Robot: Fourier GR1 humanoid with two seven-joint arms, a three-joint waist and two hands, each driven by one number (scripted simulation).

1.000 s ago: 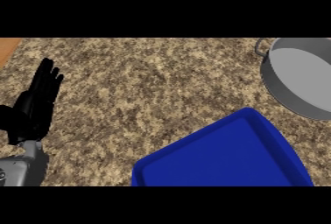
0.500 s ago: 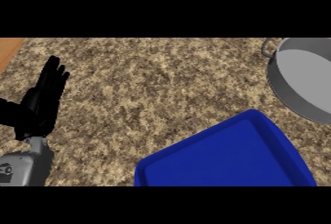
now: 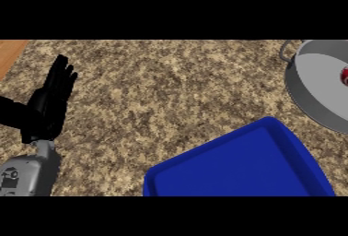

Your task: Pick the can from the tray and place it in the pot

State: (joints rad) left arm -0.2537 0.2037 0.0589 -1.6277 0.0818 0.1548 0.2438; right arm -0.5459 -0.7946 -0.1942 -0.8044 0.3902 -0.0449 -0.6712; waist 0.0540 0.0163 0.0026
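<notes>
A blue tray (image 3: 238, 166) lies at the lower right of the speckled counter, and its visible floor holds nothing. A grey pot (image 3: 319, 87) sits at the right edge, cut off by the frame. Inside it, right at the edge, a small red and white patch (image 3: 345, 75) shows, possibly the can. My left hand (image 3: 49, 103) rests at the left, fingers straight and pointing up, holding nothing. My right hand is out of the picture.
A strip of wooden surface (image 3: 10, 53) shows at the upper left corner beyond the counter's edge. Speckled granite counter (image 3: 170, 92) stretches between my left hand and the pot.
The view has shifted: tray and pot sit slightly further right and lower, and the red patch is newly visible inside the pot. My left hand kept its open pose.
</notes>
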